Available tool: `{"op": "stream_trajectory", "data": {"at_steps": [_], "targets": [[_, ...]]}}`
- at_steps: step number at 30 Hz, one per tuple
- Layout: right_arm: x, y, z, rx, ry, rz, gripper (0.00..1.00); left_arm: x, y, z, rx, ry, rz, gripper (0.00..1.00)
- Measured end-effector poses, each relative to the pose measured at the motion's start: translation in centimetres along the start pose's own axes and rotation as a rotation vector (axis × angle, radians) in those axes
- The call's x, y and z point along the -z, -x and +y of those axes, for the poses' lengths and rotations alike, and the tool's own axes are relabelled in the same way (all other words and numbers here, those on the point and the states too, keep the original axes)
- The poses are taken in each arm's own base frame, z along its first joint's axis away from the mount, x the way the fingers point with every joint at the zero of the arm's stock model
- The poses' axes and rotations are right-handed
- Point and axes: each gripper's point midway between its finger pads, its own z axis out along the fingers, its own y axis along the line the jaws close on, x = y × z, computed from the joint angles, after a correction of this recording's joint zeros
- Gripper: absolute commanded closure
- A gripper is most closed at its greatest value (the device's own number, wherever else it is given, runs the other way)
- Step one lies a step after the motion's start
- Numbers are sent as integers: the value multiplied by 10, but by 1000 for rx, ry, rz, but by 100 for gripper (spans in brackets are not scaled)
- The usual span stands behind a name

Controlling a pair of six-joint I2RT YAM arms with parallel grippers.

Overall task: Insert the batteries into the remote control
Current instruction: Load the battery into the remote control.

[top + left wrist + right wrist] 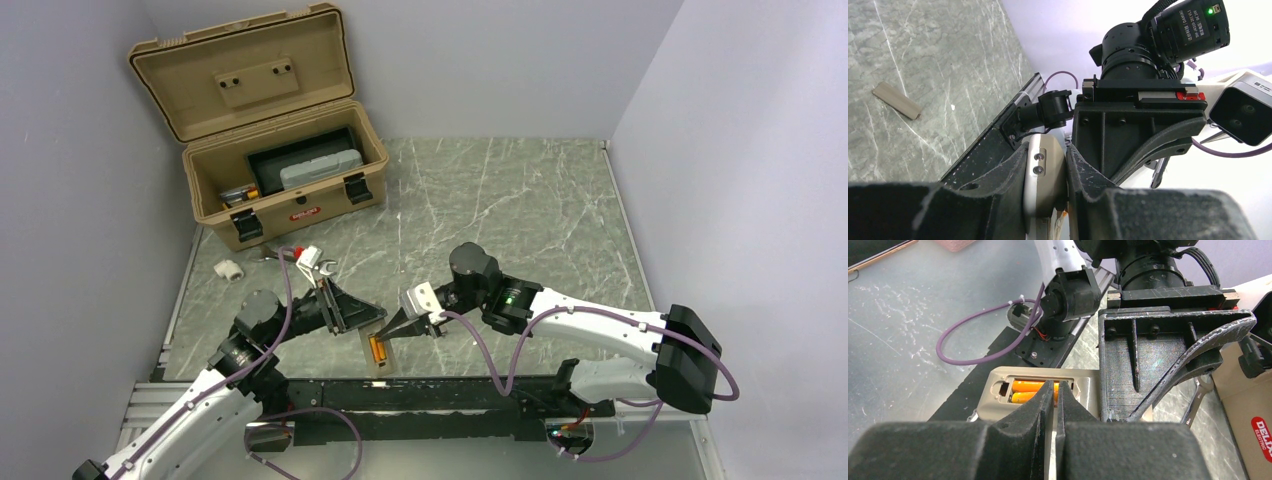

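The remote control (378,352) is held back-up well above the table, its battery recess open. Two orange batteries (1027,386) lie side by side in the recess. My left gripper (362,322) is shut on the remote's far end; in the left wrist view (1047,150) the greyish remote body (1048,175) sits clamped between the pads. My right gripper (392,328) is shut with only a thin slit between its fingers and holds nothing. In the right wrist view (1055,386) its tips are at the batteries' right ends, over the remote (998,405).
An open tan toolbox (290,190) stands at the back left, a grey case (320,168) inside. A small white block (229,268) lies in front of it. A loose tan battery cover (896,100) lies on the marble. A wrench (1198,396) lies beside the left gripper.
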Motion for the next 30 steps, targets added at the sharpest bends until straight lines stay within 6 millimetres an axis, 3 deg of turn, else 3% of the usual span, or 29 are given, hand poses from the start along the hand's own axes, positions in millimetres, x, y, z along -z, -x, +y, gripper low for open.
{"op": "stream_trajectory", "data": {"at_steps": [30], "targets": [[-4,-5,7,-5,-3,27,96,1,-7,-2,4,-15,32,100]]}}
